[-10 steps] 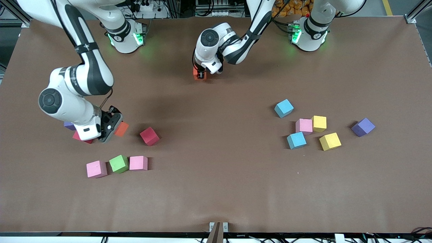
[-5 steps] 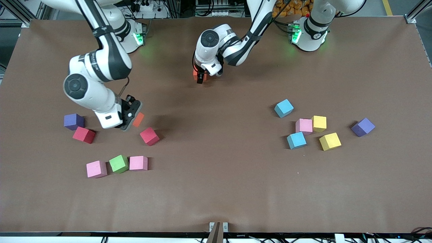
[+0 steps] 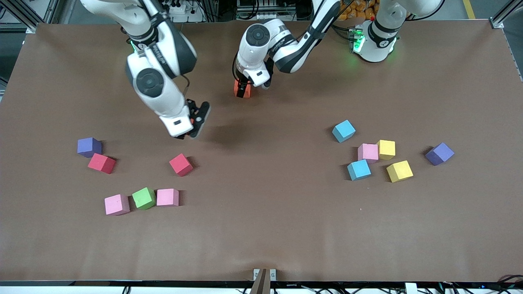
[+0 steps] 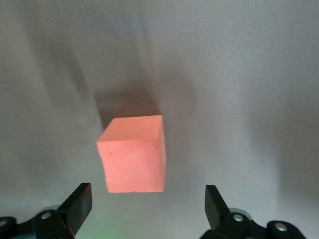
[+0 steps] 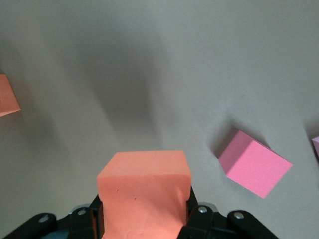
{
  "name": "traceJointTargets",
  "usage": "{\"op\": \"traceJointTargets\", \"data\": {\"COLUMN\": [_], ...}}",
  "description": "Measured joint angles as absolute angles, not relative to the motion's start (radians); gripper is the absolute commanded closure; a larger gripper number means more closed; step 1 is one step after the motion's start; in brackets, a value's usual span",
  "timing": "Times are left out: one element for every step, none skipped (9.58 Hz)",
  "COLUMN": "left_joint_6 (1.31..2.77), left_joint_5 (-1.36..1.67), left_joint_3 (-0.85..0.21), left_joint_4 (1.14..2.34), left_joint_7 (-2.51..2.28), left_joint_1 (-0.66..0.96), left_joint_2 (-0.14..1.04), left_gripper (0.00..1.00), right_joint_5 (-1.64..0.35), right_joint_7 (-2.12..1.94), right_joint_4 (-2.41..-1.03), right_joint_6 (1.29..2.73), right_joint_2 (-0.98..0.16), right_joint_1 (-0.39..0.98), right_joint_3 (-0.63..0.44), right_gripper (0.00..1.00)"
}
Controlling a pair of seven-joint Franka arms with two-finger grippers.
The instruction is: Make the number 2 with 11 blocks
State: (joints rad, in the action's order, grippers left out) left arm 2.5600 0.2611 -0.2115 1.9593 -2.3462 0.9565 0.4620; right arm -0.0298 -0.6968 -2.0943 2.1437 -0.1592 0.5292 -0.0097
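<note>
First orange block [image 3: 242, 88] sits on the table [image 3: 286, 228] right under my left pincer [image 3: 244, 86], fingers spread wide with the cube loose below them, not gripped; I read it as the seed cube for the number 2, dropped mid-table near the bases so there's room to build toward the camera. Second orange block [image 5: 144, 199] is pinched tight in my right pincer [image 3: 191, 124], up in the air over bare table between the crimson block [image 3: 181, 164] and the placed orange one [image 5: 7, 102], which shows at the edge of the right wrist view; likely goes beside it. No digit formed yet. Loose supply below the right pincer: pink block [image 3: 168, 197], green block [image 3: 144, 198], another pink [image 3: 117, 204], second crimson [image 3: 101, 163]. Toward the left arm's end: light blue blocks [image 3: 343, 130], a pink, two yellows [image 3: 399, 170]. Purple cubes [image 3: 89, 147] I'd leave alone.
</note>
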Motion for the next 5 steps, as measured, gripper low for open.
{"op": "traceJointTargets", "data": {"left_joint_6": [2.551, 2.526, 2.485, 2.431, 2.374], "left_joint_5": [0.254, 0.249, 0.248, 0.24, 0.213], "left_joint_3": [-0.212, -0.213, -0.212, -0.211, -0.211], "left_joint_4": [1.986, 2.022, 2.063, 2.094, 2.108], "left_joint_7": [-2.329, -2.28, -2.203, -2.114, -2.029], "left_joint_1": [0.954, 0.941, 0.907, 0.857, 0.8], "left_joint_2": [0.44, 0.408, 0.363, 0.316, 0.276], "left_gripper": [0.0, 0.0, 0.0, 0.0, 0.0], "right_joint_5": [-0.025, -0.022, -0.02, -0.019, -0.019], "right_joint_7": [-0.692, -0.692, -0.698, -0.704, -0.71], "right_joint_4": [-2.095, -2.096, -2.096, -2.098, -2.1], "right_joint_6": [2.143, 2.138, 2.127, 2.12, 2.119], "right_joint_2": [-0.159, -0.157, -0.153, -0.149, -0.145], "right_joint_1": [0.537, 0.537, 0.536, 0.537, 0.541], "right_joint_3": [-0.01, -0.014, -0.018, -0.019, -0.018], "right_gripper": [0.91, 0.91, 0.91, 0.91, 0.91]}}
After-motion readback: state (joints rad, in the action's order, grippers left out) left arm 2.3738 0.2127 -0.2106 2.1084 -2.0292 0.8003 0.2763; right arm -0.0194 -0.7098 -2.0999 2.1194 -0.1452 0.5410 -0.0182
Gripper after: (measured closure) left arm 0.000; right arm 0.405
